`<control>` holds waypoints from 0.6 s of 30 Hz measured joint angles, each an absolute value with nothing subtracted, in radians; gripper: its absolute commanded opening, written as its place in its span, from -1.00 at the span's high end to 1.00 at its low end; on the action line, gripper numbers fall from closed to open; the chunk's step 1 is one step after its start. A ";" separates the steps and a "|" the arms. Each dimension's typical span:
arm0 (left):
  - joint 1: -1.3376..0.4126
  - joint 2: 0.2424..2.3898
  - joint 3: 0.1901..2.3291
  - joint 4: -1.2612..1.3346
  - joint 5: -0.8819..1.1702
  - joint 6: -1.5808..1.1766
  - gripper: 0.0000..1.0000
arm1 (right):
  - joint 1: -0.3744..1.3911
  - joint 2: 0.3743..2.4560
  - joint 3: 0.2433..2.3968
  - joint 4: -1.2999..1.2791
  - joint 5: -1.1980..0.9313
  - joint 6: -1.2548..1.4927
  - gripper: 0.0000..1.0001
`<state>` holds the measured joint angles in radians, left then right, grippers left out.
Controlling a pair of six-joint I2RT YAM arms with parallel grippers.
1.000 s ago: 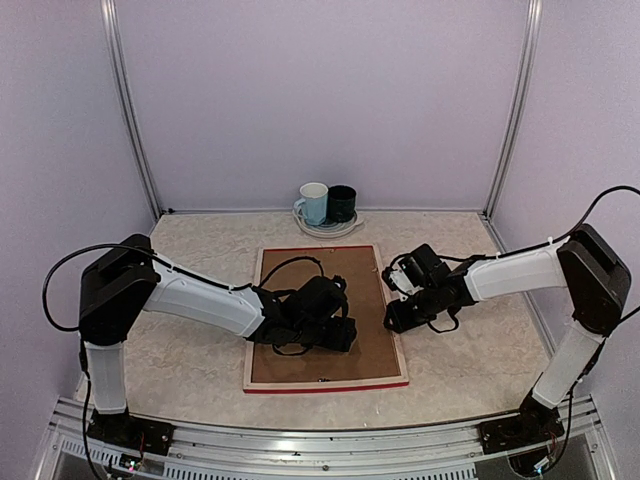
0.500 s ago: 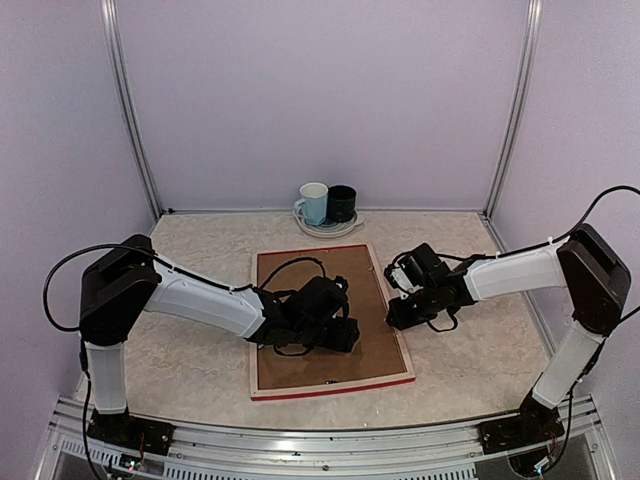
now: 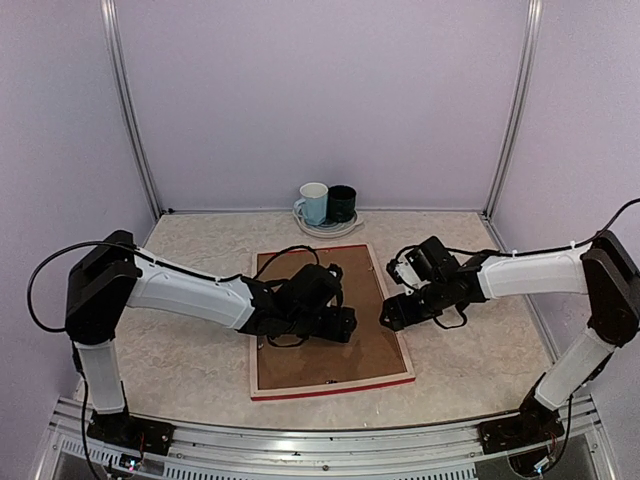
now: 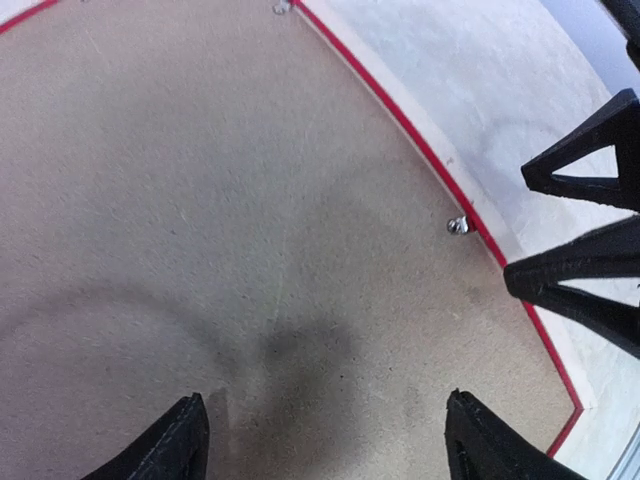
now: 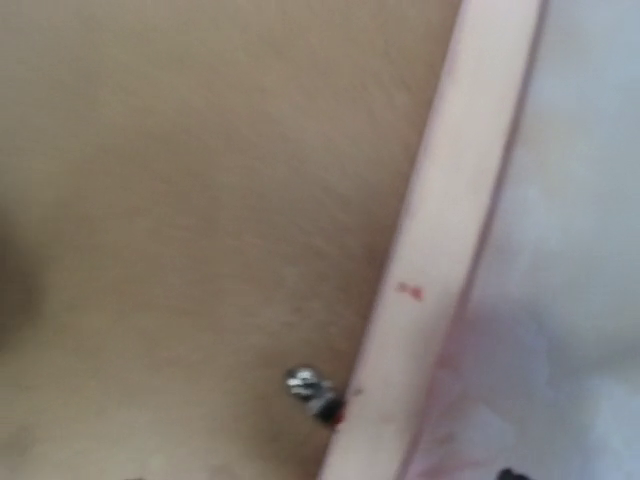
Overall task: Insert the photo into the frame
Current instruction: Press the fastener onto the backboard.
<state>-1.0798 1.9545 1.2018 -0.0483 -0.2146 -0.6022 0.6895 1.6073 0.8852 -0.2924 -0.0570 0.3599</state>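
Looking down from the overhead camera, I see the frame (image 3: 330,390) lying face down in the middle of the tabletop (image 3: 190,350), a little askew. Its red edge shows along the near side, and the brown backing board (image 3: 300,365) fills the space inside its pale wood rails. My left arm reaches in from the left and hangs its pincer (image 4: 328,430) over the middle of that board. On its wrist camera the two black fingers (image 4: 180,445) stand wide apart with only bare board between them, so it is open and holding nothing. The right pincer (image 3: 386,318) sits at the frame's right rail, about halfway along it. From the left wrist camera I can see its two pointed fingers (image 4: 580,175) spread, one over the tabletop just outside the rail and the other with its tip at the rail. Nothing is clamped between them, so it is open too. A small metal tab (image 4: 458,225) stands at the board's edge just beside those fingertips. The right wrist picture is badly blurred and shows board, pale rail and what is probably that same tab. At the back of the tabletop, just behind the frame, a pale blue mug (image 3: 313,203) and a black mug (image 3: 342,203) stand side by side on a plate (image 3: 330,229).
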 measured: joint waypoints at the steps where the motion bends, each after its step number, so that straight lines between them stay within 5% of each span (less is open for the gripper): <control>1: -1.077 1.932 1.201 -0.057 -0.223 -0.598 -0.83 | 0.688 1.589 0.884 -0.292 -0.065 0.358 -0.72; 2: -1.074 1.908 1.201 -0.064 -0.231 -0.595 -0.96 | 0.683 1.569 0.883 -0.291 -0.073 0.361 -0.79; 6: -1.059 1.763 1.189 -0.085 -0.274 -0.582 -0.98 | 0.660 1.504 0.868 -0.276 -0.127 0.363 -0.91; 18: -0.853 1.470 0.871 -0.094 -0.319 -0.629 -0.98 | 0.524 1.457 0.765 -0.202 -0.274 0.408 -0.94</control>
<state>-0.8532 1.4704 0.8715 -0.0944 -0.3191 -0.6289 0.5236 1.4570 0.7650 -0.2020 -0.2745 0.4080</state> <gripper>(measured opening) 0.988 0.970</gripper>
